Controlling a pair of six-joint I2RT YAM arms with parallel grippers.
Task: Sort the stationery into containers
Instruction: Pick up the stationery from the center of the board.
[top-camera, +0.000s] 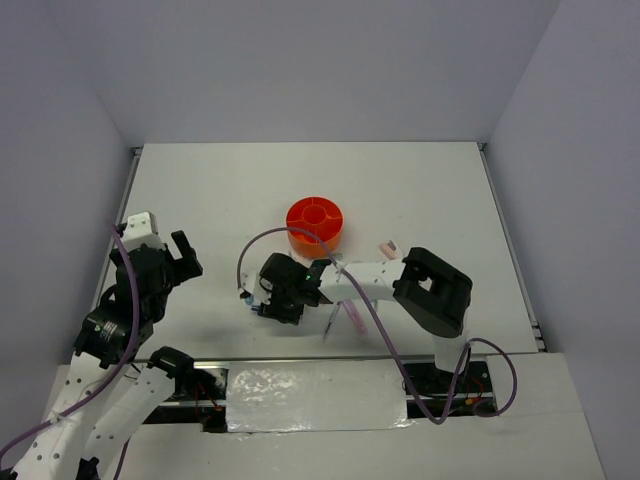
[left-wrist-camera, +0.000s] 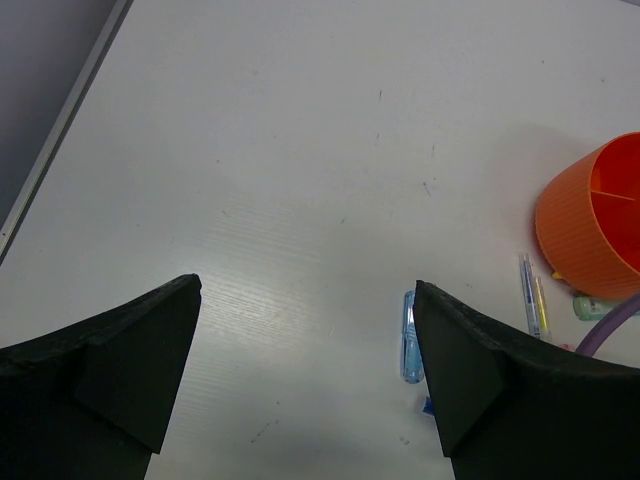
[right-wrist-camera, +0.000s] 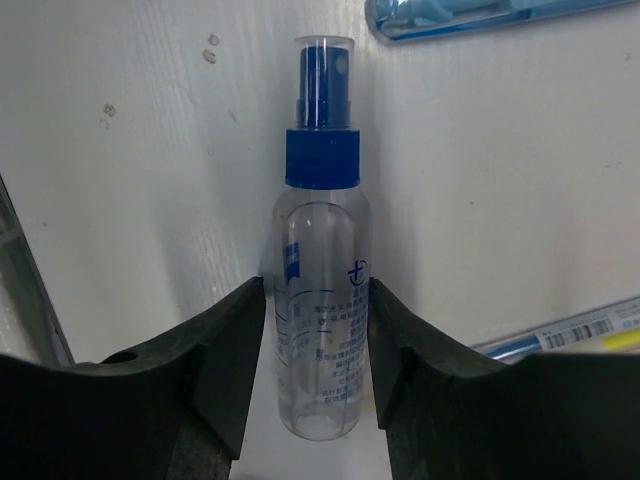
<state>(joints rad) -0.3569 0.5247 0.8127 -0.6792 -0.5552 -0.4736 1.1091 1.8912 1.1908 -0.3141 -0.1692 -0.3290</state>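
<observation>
- The right end effector is closed to a narrow gap on a small clear spray bottle with a blue pump top. Both fingers are seen lying against the bottle's sides, and the nozzle points away from the wrist.
- The spray bottle appears to lie flat on the white desk. The step in hand is therefore judged to be the grasp, with the lift not yet made.
- 2 neighbours are seen near this end effector: a translucent blue pen just beyond the nozzle and to its right, and a barcode-labelled pen close outside the right-hand finger. Neither is touched.
- The orange desk organiser stands ahead of the right end effector and slightly to its right, near but apart, with its compartments open upward.
- The left end effector is spread wide and nothing is held in it. It hangs above the desk, with the blue pen just beside the finger at the right of its view and the organiser further off to the front right.
- For the next move, a straight lift is called for so that the 2 neighbouring pens are not dragged. A short carry over the organiser's rim would follow, then a release into 1 compartment wide enough for the bottle.
- The bottle's smooth round wall is judged likely to slip or turn if it is gripped lightly.
</observation>
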